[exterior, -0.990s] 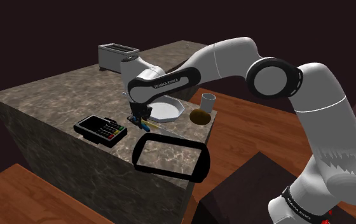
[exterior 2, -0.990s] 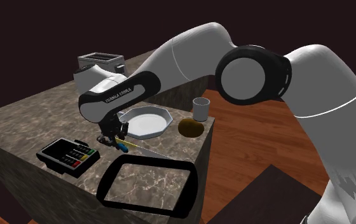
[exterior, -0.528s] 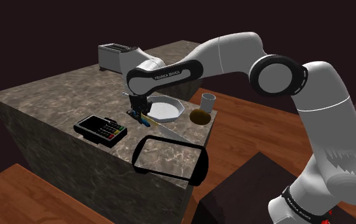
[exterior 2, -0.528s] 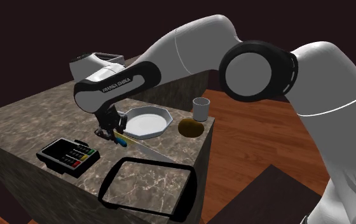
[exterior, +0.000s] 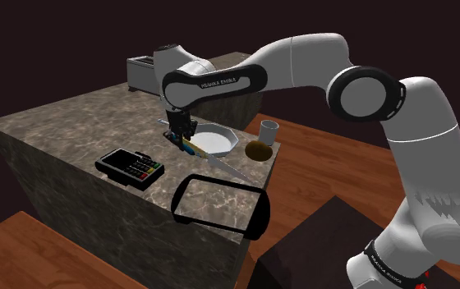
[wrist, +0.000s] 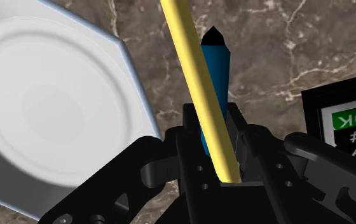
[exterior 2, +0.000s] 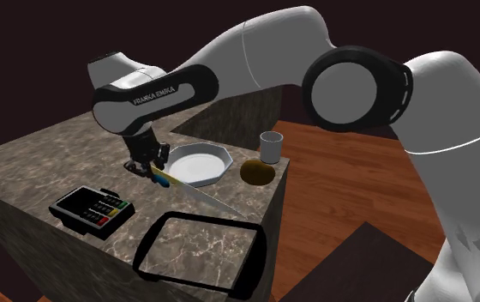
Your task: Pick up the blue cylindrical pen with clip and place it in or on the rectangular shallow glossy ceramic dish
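The white arm with dark joints (exterior 2: pixel 255 51) is arching over the brown marbled stone counter (exterior 2: pixel 41 163), its all-black two-finger gripper (exterior 2: pixel 150 167) holding a blue cylindrical pen (exterior 2: pixel 163 178) with a yellow strip. The pen is tilting, just beside a white octagonal plate (exterior 2: pixel 200 161). Nearer the camera, a black-rimmed rectangular shallow dish (exterior 2: pixel 208 220) is lying flat, with a black keypad terminal (exterior 2: pixel 84 206) sitting beside it.

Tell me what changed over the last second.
The gripper, fingers shut on the blue pen, rose, lifting it off the counter beside the white dish. The card reader, cup and dish stayed put.
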Controlling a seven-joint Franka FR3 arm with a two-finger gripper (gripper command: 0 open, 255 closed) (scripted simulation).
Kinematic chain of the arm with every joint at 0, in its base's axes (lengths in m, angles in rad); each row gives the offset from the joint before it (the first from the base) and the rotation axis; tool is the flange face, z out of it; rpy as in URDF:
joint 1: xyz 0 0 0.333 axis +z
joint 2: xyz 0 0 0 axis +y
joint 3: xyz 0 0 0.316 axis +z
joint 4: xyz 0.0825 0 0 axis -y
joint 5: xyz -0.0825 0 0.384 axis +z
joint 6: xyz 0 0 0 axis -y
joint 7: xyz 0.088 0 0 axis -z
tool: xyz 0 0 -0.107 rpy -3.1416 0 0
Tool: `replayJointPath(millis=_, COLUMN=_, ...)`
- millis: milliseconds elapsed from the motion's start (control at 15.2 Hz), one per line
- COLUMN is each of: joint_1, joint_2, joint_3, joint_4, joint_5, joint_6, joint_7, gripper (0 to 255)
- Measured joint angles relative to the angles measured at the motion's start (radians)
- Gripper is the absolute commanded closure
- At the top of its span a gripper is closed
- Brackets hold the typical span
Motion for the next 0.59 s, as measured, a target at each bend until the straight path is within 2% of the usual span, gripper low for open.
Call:
replayJointPath(millis=198, joint_1=0.003, joint_2=-0.005, joint_3=0.002, joint_4=0.028, joint_5=0.003, joint_6=-0.032, joint_7=-0.006, gripper=255)
replayJointPath(millis=396, joint_1=-0.015, joint_2=-0.106, joint_3=0.016, joint_4=-0.124, joint_5=0.016, joint_6=0.016, joint_7=0.015, gripper=255)
replayJointPath(millis=594, joint_1=-0.035, joint_2=-0.247, joint_3=0.036, joint_4=-0.347, joint_5=0.037, joint_6=0.096, joint_7=0.048, gripper=255)
